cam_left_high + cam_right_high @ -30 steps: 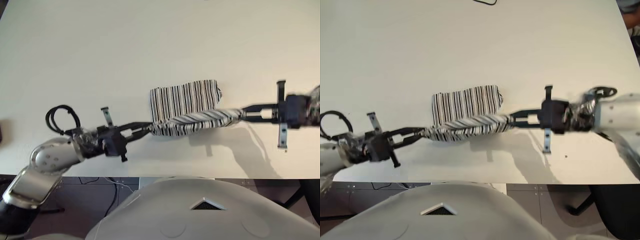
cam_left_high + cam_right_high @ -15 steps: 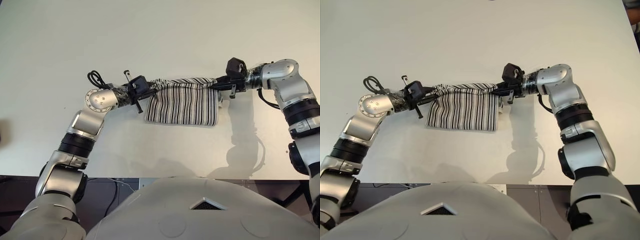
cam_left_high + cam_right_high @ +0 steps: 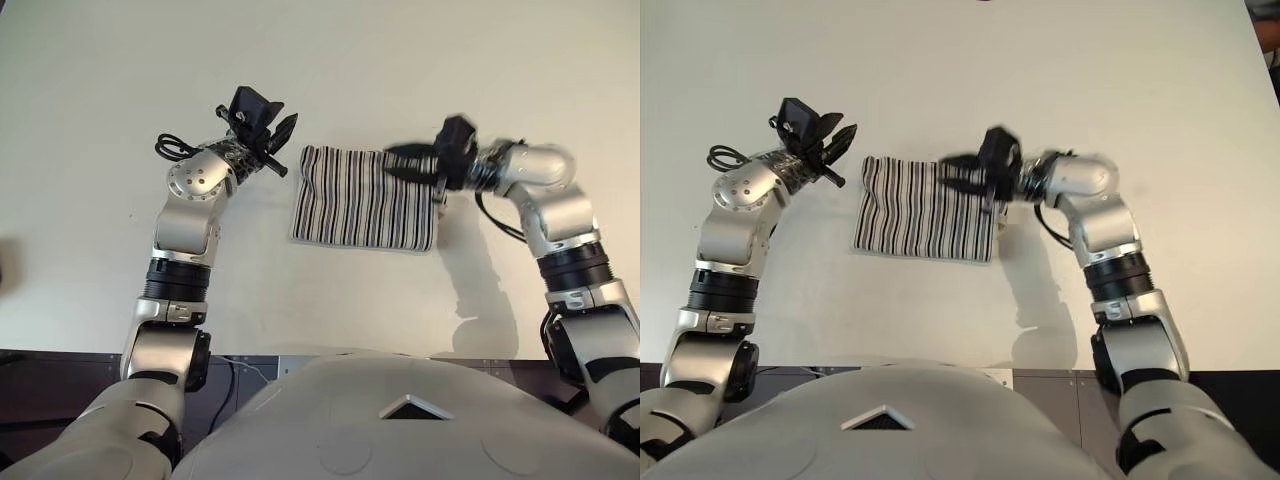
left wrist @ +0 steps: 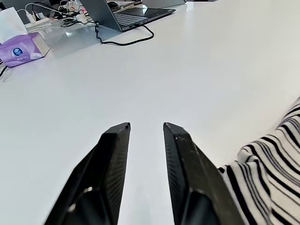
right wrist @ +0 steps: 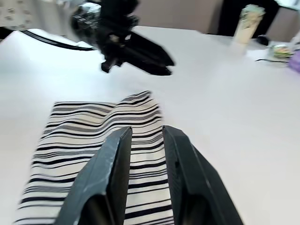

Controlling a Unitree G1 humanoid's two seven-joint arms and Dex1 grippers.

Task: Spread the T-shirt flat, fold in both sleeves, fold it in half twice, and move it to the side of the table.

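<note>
Folding looks done, T-shirt (image 3: 365, 200) compact mid-frame, left end effector (image 3: 288, 125) and right end effector (image 3: 392, 160) open, empty; moving aside remains.

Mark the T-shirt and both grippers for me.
T-shirt (image 3: 365, 198), left eye view, centre of the folded striped cloth.
left gripper (image 4: 146, 127), left wrist view, midway between its fingertips.
right gripper (image 5: 146, 131), right wrist view, midway between its fingertips.

Office or lab-type workspace: a wide white surface (image 4: 211, 70) carried an open laptop (image 4: 133, 11) with a black cable (image 4: 126, 41), a purple tissue box (image 4: 23, 47) and a cup (image 5: 247, 21) towards its far edges.
</note>
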